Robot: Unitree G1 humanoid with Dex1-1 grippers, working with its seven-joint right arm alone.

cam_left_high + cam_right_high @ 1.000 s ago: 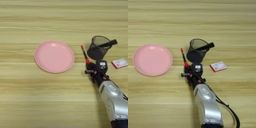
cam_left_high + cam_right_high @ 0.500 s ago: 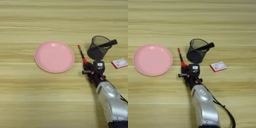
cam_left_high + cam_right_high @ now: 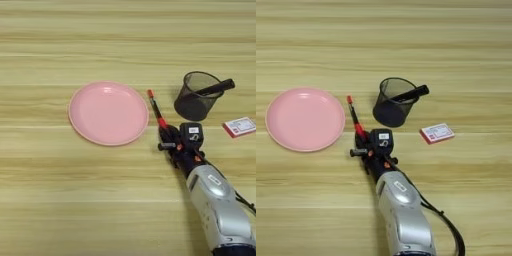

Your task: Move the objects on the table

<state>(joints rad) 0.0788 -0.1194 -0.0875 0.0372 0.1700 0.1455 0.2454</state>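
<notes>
The claw (image 3: 170, 137) sits near the middle of the desk (image 3: 100, 40), closed around the lower end of the red-tipped pen (image 3: 155, 110). The pen slants up from the claw toward 11 o'clock, its free red tip ending just beside the pink plate (image 3: 90, 120) at the plate's 2 o'clock rim. Whether the pen is lifted clear of the wood or dragging on it cannot be told.

The step in hand looks like carrying this pen toward the plate at 9 o'clock, though the goal is only a guess. To do it well, the claw should keep a firm pinch near the red cap, since the long free end can swing, and raise the tip above the plate's rim before moving across, so the tip does not catch or push the plate.

This pen is thin and black, with a red tip and a red band close to the claw. The thicker black pen (image 3: 411, 94) leans in the black mesh cup (image 3: 391, 102) at 1 o'clock from the claw, its end poking over the rim toward 2 o'clock. A small red-and-white box (image 3: 437, 133) lies at 3 o'clock.
</notes>
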